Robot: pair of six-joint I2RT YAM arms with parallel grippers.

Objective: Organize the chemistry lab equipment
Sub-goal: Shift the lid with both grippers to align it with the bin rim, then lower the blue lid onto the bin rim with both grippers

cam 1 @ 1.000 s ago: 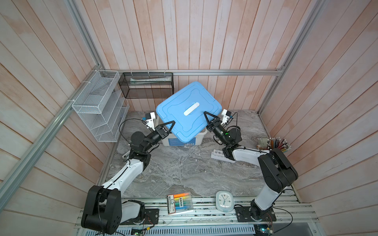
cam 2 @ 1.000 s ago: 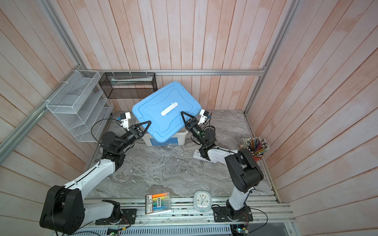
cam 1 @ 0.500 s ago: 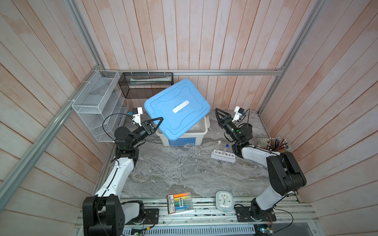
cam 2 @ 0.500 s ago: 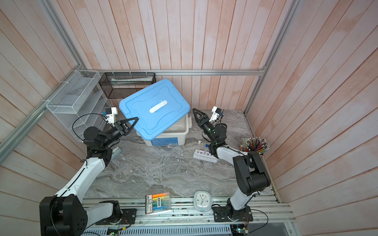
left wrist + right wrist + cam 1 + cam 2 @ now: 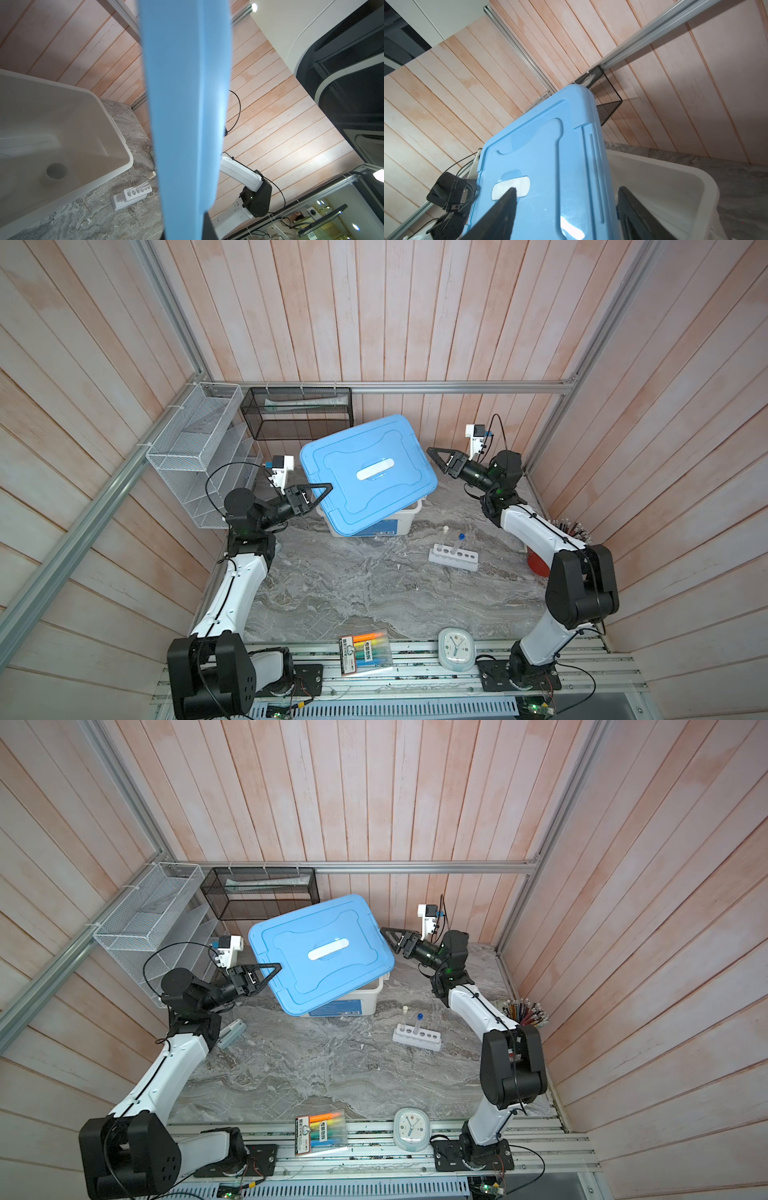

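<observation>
**Above the white bin [image 5: 409, 514], a blue lid [image 5: 370, 493] held tilted**

At the back of the bench [image 5: 353, 593] the bin sits partly uncovered. Inside it the left wrist view shows only faint clear shapes, too blurred to name. The left end effector [image 5: 323, 492] pinches the lid's near edge. The right end effector [image 5: 434, 456], spread and empty, hangs just beside the opposite edge. Well apart from both stands the white six-hole rack [image 5: 454, 558], holding a white-capped tube [image 5: 445, 535] and a blue-capped tube [image 5: 458, 545], both thin, clear and slightly leaning.
</observation>
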